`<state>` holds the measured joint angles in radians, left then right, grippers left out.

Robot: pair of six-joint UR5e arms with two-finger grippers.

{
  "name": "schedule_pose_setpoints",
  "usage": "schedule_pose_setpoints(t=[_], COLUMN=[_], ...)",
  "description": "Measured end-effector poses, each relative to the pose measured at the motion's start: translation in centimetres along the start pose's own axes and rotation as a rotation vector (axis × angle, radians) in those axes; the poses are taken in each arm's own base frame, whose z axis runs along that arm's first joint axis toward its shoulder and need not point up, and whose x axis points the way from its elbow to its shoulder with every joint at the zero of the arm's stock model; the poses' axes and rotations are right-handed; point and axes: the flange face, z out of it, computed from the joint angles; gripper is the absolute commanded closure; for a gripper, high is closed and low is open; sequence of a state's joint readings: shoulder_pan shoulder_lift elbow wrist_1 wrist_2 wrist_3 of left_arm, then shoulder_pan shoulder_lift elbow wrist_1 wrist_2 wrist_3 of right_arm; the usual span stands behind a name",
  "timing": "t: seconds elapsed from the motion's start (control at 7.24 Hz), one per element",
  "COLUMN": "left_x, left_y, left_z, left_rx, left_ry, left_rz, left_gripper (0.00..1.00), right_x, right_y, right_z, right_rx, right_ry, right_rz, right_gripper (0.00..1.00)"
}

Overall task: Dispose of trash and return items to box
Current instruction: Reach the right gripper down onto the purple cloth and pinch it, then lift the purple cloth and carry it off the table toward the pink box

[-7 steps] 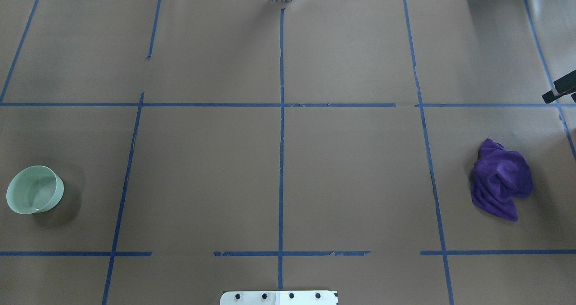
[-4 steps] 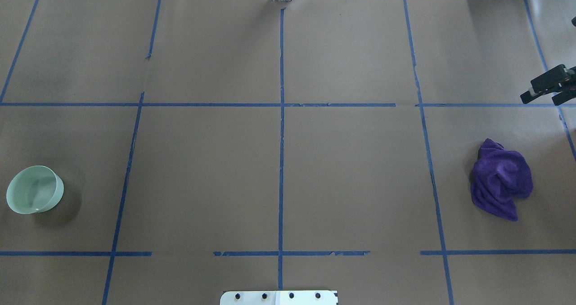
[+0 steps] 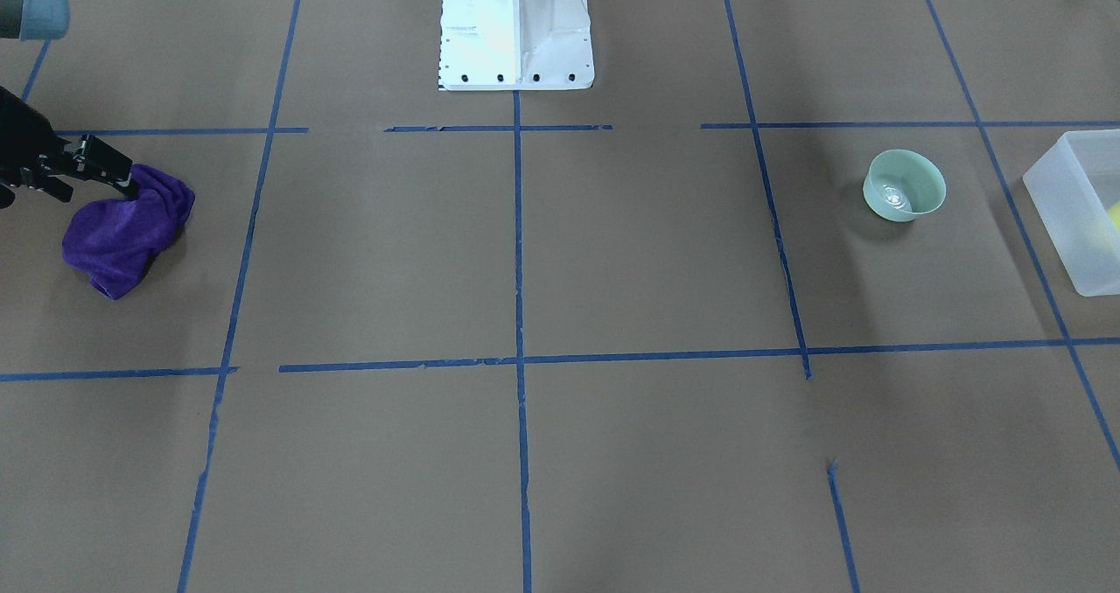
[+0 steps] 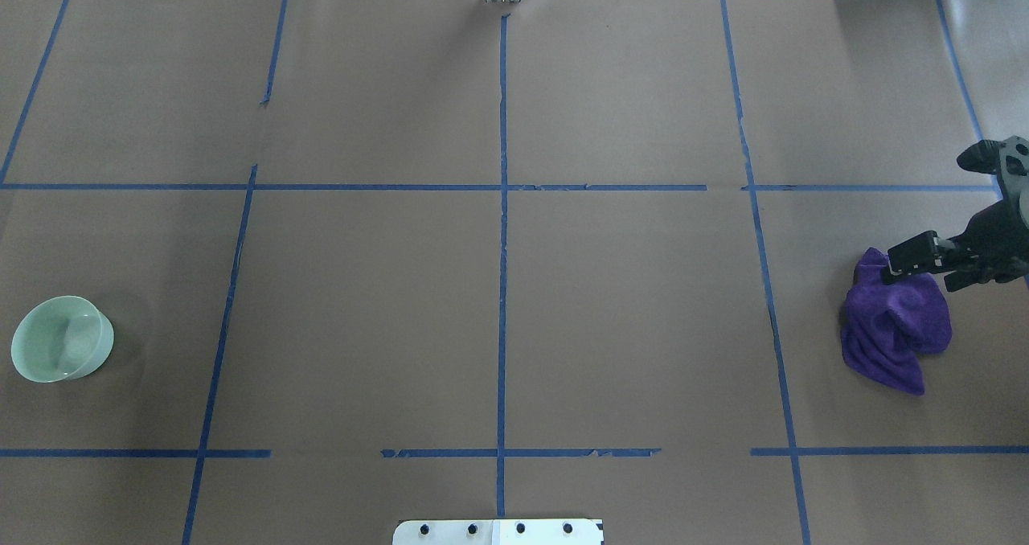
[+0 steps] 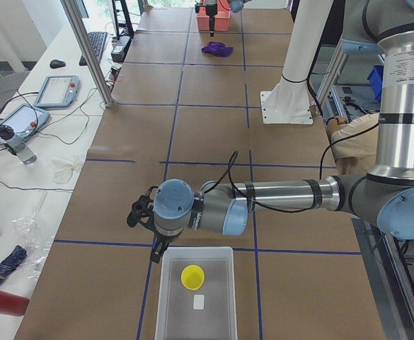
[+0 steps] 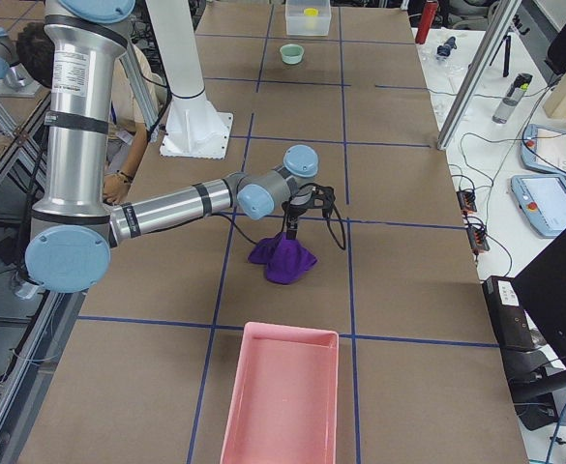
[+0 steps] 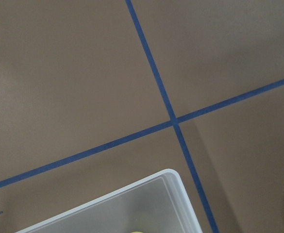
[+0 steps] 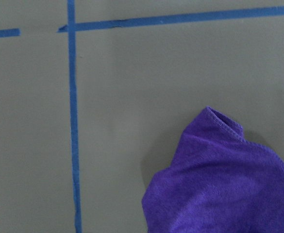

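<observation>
The mint-green bowl [image 4: 60, 340] stands upright and empty at the table's left edge; it also shows in the front view [image 3: 904, 186]. The yellow cup [image 5: 192, 277] sits inside the frosted box [image 5: 163, 297]. The box corner shows in the left wrist view [image 7: 146, 190]. My left gripper [image 5: 157, 251] hovers by the box's far corner; I cannot tell whether it is open or shut. My right gripper [image 4: 920, 276] is open, its fingers [image 3: 109, 166] at the far edge of the purple cloth [image 4: 892, 328], holding nothing.
A pink tray [image 6: 281, 396] lies on the table's right end, beyond the cloth. A small white card [image 5: 199, 302] lies in the box beside the cup. Blue tape lines cross the brown paper. The robot's white base plate [image 3: 516, 42] is at mid-table.
My right gripper has come in from the right edge, toward the robot and down, to the purple cloth's far edge. The bowl and the cloth have not moved.
</observation>
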<state>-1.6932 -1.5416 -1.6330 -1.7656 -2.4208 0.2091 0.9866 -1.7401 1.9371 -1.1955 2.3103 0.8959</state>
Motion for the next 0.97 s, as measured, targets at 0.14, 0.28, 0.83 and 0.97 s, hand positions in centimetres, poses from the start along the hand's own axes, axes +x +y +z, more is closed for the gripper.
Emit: schedule_pose_setpoints(t=[0.14,0.28,0.83,0.97], left_x=[1.0,1.3,1.3,1.3], left_y=[-0.4,-0.1,1.4,1.5], left_z=[-1.1,-1.3,-0.8,-0.8], left_rx=[0.011,0.013,0.002,0.002], left_ry=[-0.002,-0.001,0.01,0.012], left_rz=[-0.026,-0.04,-0.06,-0.063], left_gripper=[0.0,0.0,0.0,0.0], right_x=[0.4,0.4,0.5,0.5], right_y=[1.2,1.9,2.0,2.0], right_z=[1.7,3.9,7.0,7.1], right_rx=[0.014,0.035,0.076,0.077], right_ry=[0.007,0.019,0.053,0.053], right_rz=[0.055,0.095,0.132,0.132], right_gripper=[0.02,0.13,1.0,1.0])
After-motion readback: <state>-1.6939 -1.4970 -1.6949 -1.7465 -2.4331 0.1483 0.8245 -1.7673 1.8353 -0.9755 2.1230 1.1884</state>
